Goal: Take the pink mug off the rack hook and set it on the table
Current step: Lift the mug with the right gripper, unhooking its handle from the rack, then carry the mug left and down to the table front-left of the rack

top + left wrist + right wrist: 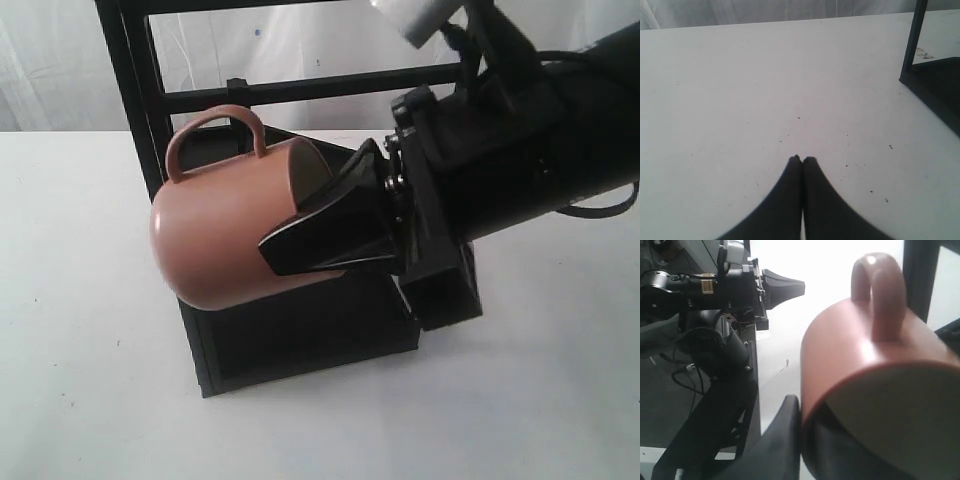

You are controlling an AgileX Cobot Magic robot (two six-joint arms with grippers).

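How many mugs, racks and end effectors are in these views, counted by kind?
pink mug: 1
rack: 1
end effectors: 2, the left end effector shut on nothing, the right end effector gripping the pink mug's rim
Total: 4

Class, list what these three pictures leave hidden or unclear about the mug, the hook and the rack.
- Exterior view: whether the handle of the pink mug touches the rack hook; the hook is too small and dark.
- Exterior view: the inner finger of the right hand, hidden inside the mug.
- Exterior view: the top of the rack, cut off by the upper edge.
- Right wrist view: the hook, outside the frame.
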